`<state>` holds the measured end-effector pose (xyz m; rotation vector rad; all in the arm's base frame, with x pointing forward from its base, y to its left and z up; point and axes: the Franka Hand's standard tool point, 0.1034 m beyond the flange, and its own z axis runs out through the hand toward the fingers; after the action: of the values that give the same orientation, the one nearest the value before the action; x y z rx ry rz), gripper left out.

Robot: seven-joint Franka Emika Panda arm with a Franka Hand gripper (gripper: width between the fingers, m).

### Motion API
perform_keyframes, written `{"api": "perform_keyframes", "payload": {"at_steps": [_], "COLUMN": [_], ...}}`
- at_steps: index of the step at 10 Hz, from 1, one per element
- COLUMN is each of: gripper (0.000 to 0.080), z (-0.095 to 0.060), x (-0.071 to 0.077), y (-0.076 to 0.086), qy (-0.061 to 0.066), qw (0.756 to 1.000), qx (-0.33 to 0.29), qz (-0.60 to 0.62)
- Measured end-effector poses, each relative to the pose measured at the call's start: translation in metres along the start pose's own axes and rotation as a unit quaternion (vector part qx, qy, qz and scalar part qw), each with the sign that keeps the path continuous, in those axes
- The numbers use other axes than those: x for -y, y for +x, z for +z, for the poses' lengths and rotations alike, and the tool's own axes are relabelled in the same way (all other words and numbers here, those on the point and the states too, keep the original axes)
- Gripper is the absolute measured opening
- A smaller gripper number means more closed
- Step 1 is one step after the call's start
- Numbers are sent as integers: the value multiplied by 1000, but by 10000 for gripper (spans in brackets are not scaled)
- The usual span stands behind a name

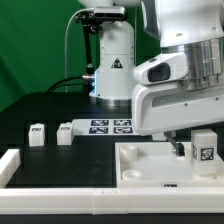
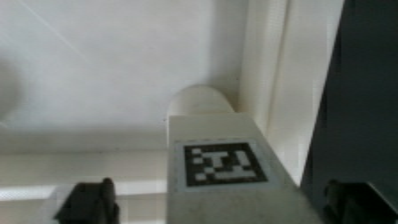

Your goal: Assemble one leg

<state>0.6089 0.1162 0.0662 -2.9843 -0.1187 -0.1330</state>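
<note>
A leg (image 2: 222, 160), a stubby white block with a black-and-white tag, stands on the large white panel (image 2: 107, 90) close to its raised edge. My gripper (image 2: 214, 205) is open and straddles the leg, with a gap between each dark finger (image 2: 86, 200) and the block. In the exterior view the same leg (image 1: 205, 152) stands at the panel's (image 1: 145, 165) right end, under the arm's hand, with the gripper (image 1: 196, 148) around it. One dark finger (image 1: 180, 150) shows to its left; the other is hidden.
Two more small white legs (image 1: 37, 133) (image 1: 65, 132) stand on the black table at the exterior view's left. The marker board (image 1: 112, 126) lies behind the panel. A long white rail (image 1: 12, 166) runs along the front left. The robot base (image 1: 113, 60) stands behind.
</note>
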Motion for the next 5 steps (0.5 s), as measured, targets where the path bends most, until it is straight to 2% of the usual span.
{"api": "perform_keyframes", "payload": {"at_steps": [1,2,3,5], "gripper": [400,400,290,290], "z": [0,0,0,0], "x": [0,0,0,0], "y": [0,0,0,0], "qy": [0,0,0,0], "qw": [1000,1000,1000,1000], "qx": [0,0,0,0], "qz": [0,0,2,18]}}
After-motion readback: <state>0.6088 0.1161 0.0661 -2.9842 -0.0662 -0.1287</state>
